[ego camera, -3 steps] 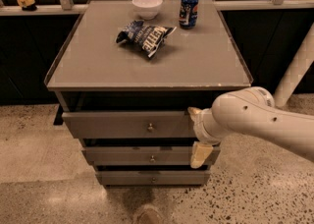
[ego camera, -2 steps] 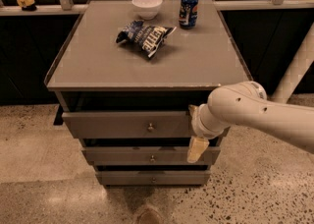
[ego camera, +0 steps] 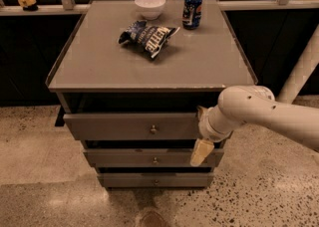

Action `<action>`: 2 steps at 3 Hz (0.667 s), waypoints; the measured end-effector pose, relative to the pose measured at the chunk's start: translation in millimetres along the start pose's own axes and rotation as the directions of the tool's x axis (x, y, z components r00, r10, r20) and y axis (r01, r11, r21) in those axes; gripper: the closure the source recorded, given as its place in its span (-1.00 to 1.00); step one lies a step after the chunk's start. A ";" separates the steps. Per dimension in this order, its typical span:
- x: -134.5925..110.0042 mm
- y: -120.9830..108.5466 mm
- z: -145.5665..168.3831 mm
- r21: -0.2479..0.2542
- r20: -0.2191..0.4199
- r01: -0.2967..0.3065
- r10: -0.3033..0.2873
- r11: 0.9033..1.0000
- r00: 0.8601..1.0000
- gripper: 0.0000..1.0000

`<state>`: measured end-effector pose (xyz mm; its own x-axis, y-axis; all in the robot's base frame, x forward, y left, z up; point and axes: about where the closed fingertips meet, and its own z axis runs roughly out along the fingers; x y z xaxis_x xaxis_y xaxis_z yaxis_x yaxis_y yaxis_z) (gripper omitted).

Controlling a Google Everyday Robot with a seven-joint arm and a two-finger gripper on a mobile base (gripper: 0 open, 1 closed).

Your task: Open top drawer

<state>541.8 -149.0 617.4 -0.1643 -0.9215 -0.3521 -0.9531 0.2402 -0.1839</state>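
Note:
The top drawer [ego camera: 114, 126] is the widest grey front of the three under the table top, with a small round metal knob [ego camera: 153, 129] at its centre. Its front stands slightly forward of the two drawers below. My white arm [ego camera: 259, 114] reaches in from the right. Its wrist covers the right end of the top drawer. The gripper [ego camera: 201, 152] hangs down in front of the right end of the middle drawer [ego camera: 129, 158], to the right of and below the top knob, not touching it.
On the grey table top [ego camera: 199, 66] lie a crumpled chip bag [ego camera: 148, 35], a white bowl [ego camera: 150, 6] and a blue soda can [ego camera: 192, 10] at the back. A white post [ego camera: 301, 69] rises at the right. Speckled floor [ego camera: 35, 171] surrounds the cabinet.
The gripper has shifted a little left and down along the drawers' right end. The drawers and the things on top have not moved.

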 end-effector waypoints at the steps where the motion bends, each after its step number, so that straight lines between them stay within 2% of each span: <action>1: -2.2 -0.2 -1.4 0.000 0.000 0.000 0.000 1.000 1.000 -1.00; 2: -1.6 1.2 -0.2 -0.008 0.005 -0.005 0.005 1.000 1.000 -0.65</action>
<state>540.8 -147.2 618.0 -0.1678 -0.9186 -0.3578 -0.9543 0.2424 -0.1747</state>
